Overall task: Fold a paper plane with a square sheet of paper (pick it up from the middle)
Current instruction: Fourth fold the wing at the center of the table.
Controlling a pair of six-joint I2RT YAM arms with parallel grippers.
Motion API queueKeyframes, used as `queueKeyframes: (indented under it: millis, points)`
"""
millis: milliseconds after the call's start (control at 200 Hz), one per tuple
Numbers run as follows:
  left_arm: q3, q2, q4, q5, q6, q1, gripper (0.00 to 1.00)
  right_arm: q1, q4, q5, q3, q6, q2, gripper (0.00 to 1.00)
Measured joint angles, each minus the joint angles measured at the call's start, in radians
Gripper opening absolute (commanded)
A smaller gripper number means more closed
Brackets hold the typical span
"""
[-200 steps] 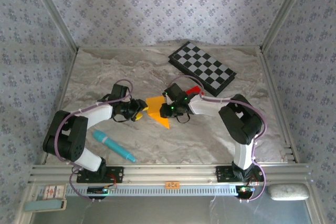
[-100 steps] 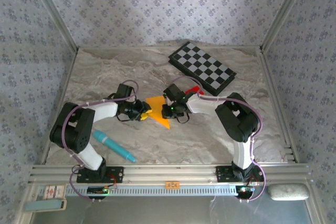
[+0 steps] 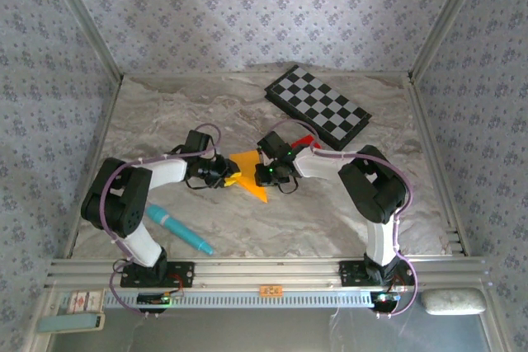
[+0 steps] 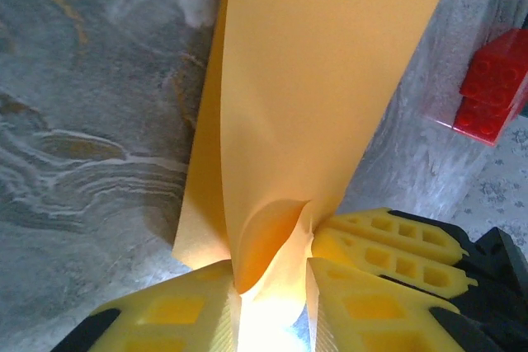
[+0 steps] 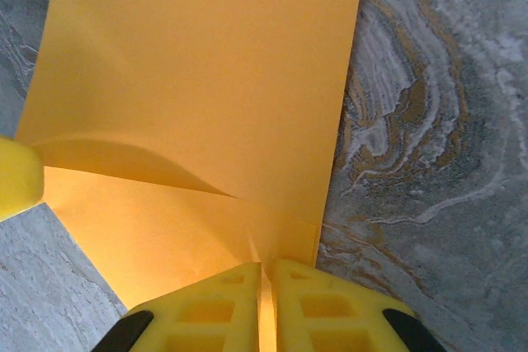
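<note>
My left gripper (image 4: 272,274) has moved in from the left and now pinches the left edge of the thin orange-yellow square sheet of paper (image 4: 305,80), which puckers between its jaws. My right gripper (image 5: 266,274) is clamped on the opposite edge. The sheet lies mid-table. I judge it light, limp and easily creased, so it is best gripped gently at the edges. A small red plastic block (image 4: 495,80) sits beyond it.

The square sheet of paper (image 3: 247,169) is plain orange-yellow on a grey marbled surface (image 3: 289,228) — black-and-white checkerboard (image 3: 318,107), red block (image 3: 304,141), teal pen (image 3: 177,229), lilac flower-print walls (image 3: 247,14).
</note>
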Motion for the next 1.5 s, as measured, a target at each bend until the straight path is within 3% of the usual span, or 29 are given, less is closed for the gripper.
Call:
queueKeyframes:
  millis: [390, 745, 925, 1159, 1294, 1499]
  points:
    - [0.004, 0.067, 0.054, 0.059, 0.112, 0.0, 0.23, -0.01, 0.0, -0.004, 0.0, -0.01, 0.0, 0.13]
    - [0.007, 0.07, 0.116, 0.073, 0.155, 0.004, 0.1, -0.011, 0.001, -0.005, 0.0, -0.017, 0.0, 0.17]
    - [0.007, 0.069, 0.129, 0.068, 0.15, 0.008, 0.08, -0.012, 0.002, 0.009, -0.005, -0.054, -0.025, 0.33]
    - [-0.008, 0.005, 0.121, -0.002, 0.09, 0.009, 0.06, -0.007, 0.082, 0.108, -0.102, -0.179, -0.195, 0.55]
    - [-0.008, -0.058, 0.09, -0.087, 0.038, -0.005, 0.07, 0.031, 0.172, 0.207, -0.18, -0.285, -0.27, 0.6]
    - [-0.006, -0.103, 0.031, -0.207, -0.056, -0.05, 0.07, 0.122, 0.323, 0.309, -0.268, -0.444, -0.285, 0.59]
